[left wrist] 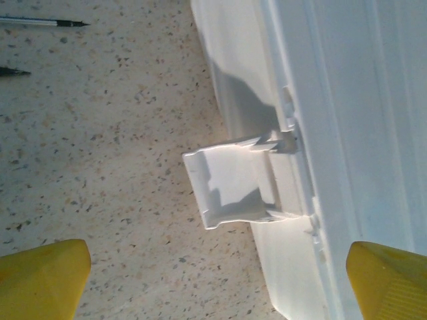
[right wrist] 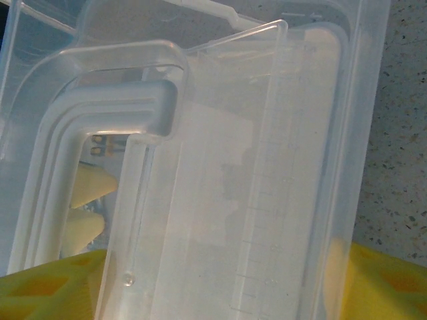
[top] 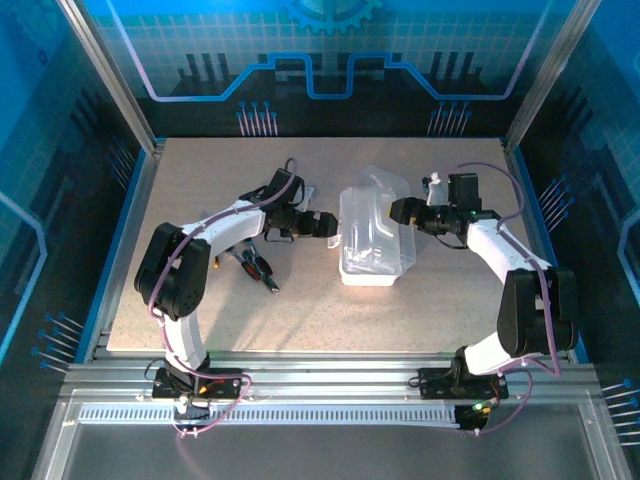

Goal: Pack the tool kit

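Clear case point(top: 372, 235): your left gripper point(left wrist: 217, 270) stands wide open at its latch point(left wrist: 233, 183). Your right gripper point(right wrist: 220, 287) straddles the case; it is opening, not gripping.

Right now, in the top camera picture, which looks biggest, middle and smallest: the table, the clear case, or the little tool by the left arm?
1. table
2. clear case
3. little tool
None look alike in size.

Case point(top: 375, 235) blocks mid-table; bare tabletop point(top: 330, 320) open in front, tools point(top: 260, 272) cluttering left side

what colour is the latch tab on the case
Translucent white latch, clearest in the left wrist view.
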